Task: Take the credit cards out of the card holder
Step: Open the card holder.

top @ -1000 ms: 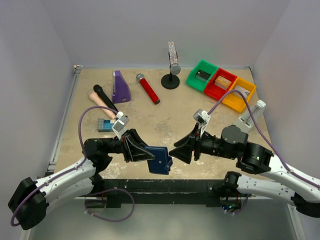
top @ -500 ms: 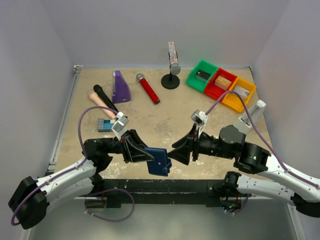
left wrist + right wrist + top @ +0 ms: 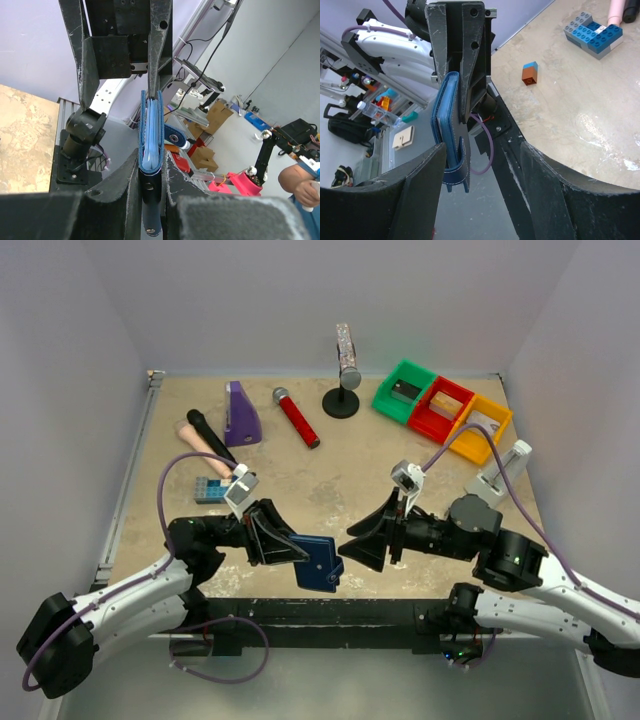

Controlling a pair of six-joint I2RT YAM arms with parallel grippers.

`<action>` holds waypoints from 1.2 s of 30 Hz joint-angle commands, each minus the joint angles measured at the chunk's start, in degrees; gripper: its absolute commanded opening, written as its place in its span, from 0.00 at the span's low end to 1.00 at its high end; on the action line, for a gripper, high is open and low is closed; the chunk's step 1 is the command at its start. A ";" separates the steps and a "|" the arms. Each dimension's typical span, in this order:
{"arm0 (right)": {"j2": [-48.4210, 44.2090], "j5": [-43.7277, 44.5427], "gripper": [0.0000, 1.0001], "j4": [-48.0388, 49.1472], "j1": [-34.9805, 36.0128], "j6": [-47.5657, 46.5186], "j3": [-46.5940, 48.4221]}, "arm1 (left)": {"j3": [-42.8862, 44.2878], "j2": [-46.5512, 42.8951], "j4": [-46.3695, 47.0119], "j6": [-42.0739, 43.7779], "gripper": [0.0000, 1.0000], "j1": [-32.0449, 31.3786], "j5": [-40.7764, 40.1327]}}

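My left gripper is shut on the dark navy card holder and holds it on edge above the table's near edge. In the left wrist view the card holder sits clamped between my fingers, closed, with pale card edges showing in its fold. My right gripper is open, just right of the holder. In the right wrist view the card holder hangs between my spread fingers, close to the left finger, with its snap tab hanging loose. No credit card is out.
A studded blue toy-brick block and a small orange brick lie on the table left of centre. A black stick, pink stick, purple block, red microphone, black stand and green, red and orange bins stand at the back.
My left gripper kept hold of the card holder. My right gripper moved toward the holder, then drew back a little to the right, staying open.
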 commanded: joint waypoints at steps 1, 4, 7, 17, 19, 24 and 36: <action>1.24 -0.50 0.66 1.84 -0.14 0.08 1.46 | 0.46 -0.46 2.71 0.56 0.00 0.12 -0.60; 2.65 -1.38 0.66 2.01 -0.14 0.43 1.64 | 0.72 -0.46 2.45 0.47 0.00 0.12 -0.69; 3.70 -1.90 0.66 1.57 -0.14 0.26 1.90 | 0.81 -0.55 2.62 0.12 0.00 0.12 -0.86; 6.34 -7.52 0.66 5.86 -0.14 1.57 1.55 | 1.78 0.07 2.10 0.38 0.00 0.12 -0.95; 7.22 -11.03 0.65 7.37 -0.14 1.84 1.90 | 1.86 0.59 2.53 0.38 0.00 0.12 -0.95; 9.68 -13.51 0.64 6.58 0.04 1.84 3.66 | 2.83 2.96 5.60 -0.84 0.00 0.12 -0.86; 14.69 -15.44 0.39 3.77 0.74 1.58 6.21 | 6.17 6.05 7.46 -2.70 0.00 0.12 -1.04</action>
